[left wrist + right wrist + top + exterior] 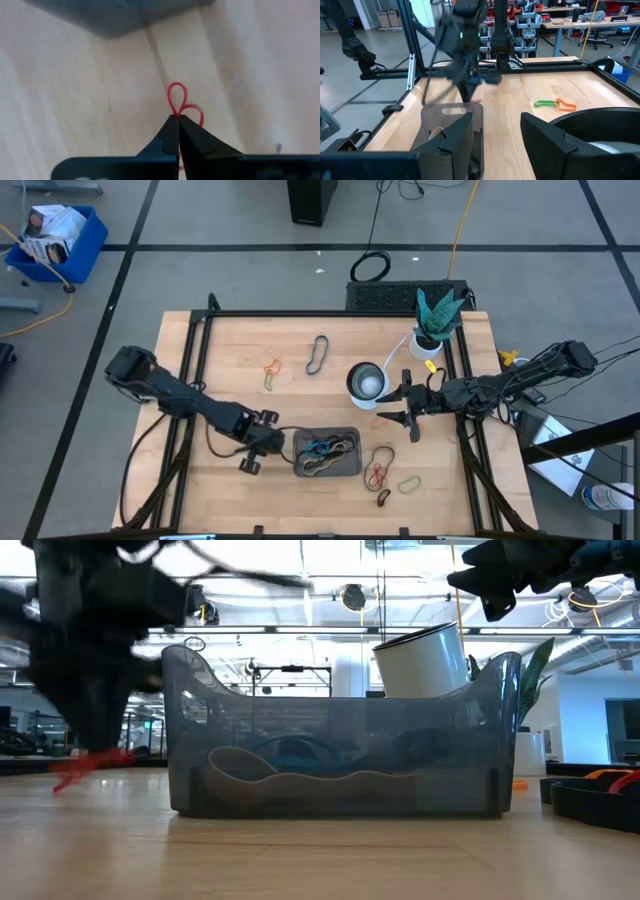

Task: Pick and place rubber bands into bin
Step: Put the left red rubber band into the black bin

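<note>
Overhead first: you have the bin (327,453) near the table's front edge, about midway along it, holding blue, tan and dark rubber bands (322,450). The left gripper (262,442) sits just beside the bin's left wall; from this height you cannot make out what it grips. More loose bands (385,475) lie on the wood right of the bin, and a black loop (317,354) and an orange-green pair (271,373) lie toward the back edge. The right gripper (404,408) hovers beside the round cup (366,381), with the plant pot (428,344) behind it.

Level with the table (320,860), the bin's translucent wall blurs the bands inside. A dark smear at the picture's left is the left gripper; only a red streak shows below it.

Your left wrist camera settles it: the fingers (167,140) are pinched together on a thin red band (176,102), its loop lying over the wood. The bin's corner shows, out of focus.

Your right wrist camera shows its fingers (452,140) partly open, holding nothing, and partly covering the bin below.
</note>
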